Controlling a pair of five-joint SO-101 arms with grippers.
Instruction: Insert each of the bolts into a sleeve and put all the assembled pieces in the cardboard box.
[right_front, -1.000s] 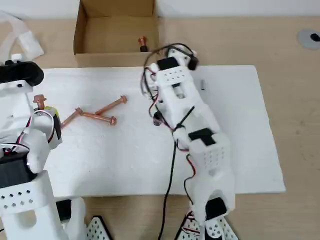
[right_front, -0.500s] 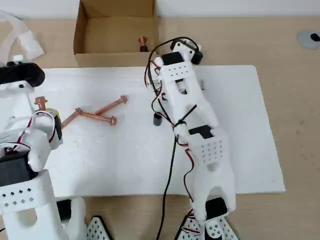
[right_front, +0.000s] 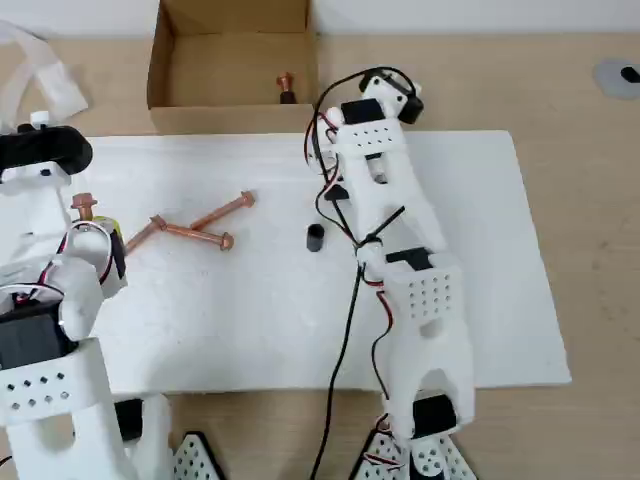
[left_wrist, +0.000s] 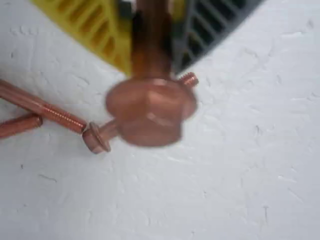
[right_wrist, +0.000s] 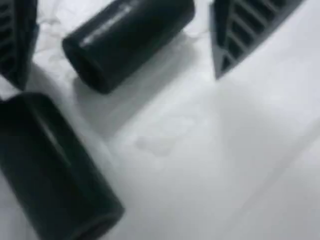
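Pairing step: your left jaws clamp a copper bolt (right_front: 82, 205) head-up, your right jaws stand apart astride a black sleeve (right_wrist: 127, 42) on the white pad (right_front: 480, 300) (one assembled piece (right_front: 286, 88) lies in the cardboard box (right_front: 157, 65)); next, close on that sleeve and carry it to the bolt.

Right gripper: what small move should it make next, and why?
Probably close the right gripper on the black sleeve that lies between its open fingers on the white foam pad. The left gripper holds a copper bolt, and that bolt needs a sleeve.
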